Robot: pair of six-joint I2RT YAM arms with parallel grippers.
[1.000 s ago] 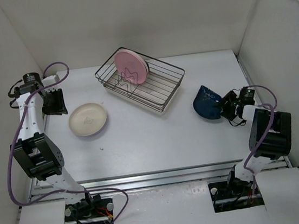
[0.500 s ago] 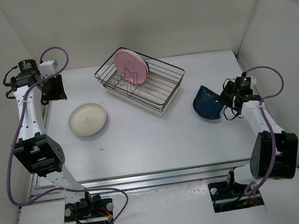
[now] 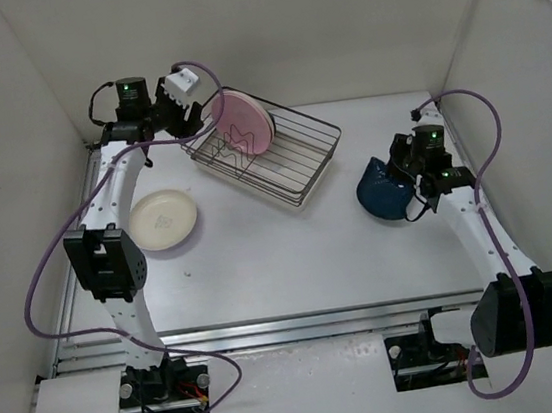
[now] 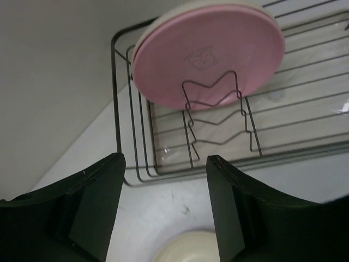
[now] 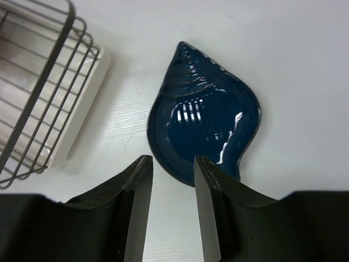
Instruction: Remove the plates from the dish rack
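Note:
The dish rack (image 3: 295, 154) stands at the back middle of the table. A pink plate (image 3: 243, 122) stands upright in its zigzag divider at the left end, with a cream plate's rim (image 4: 180, 7) just behind it. My left gripper (image 3: 193, 121) is open and empty, just outside the rack's left end (image 4: 116, 109), facing the pink plate (image 4: 210, 54). A dark blue wavy plate (image 3: 380, 192) lies flat on the table right of the rack. My right gripper (image 3: 403, 156) is open and empty above its near edge (image 5: 204, 117). A cream plate (image 3: 162, 220) lies flat at the left.
A pale drip tray (image 5: 82, 120) shows under the rack's corner (image 5: 43, 82). White walls close in the back, left and right. The cream plate's rim (image 4: 185, 248) lies below my left gripper (image 4: 166, 207). The right gripper (image 5: 173, 185) hangs over the blue plate.
My left arm has swung from the far left wall over to the rack's left end. My right arm has risen and stretched out; its gripper now hangs above the blue plate.

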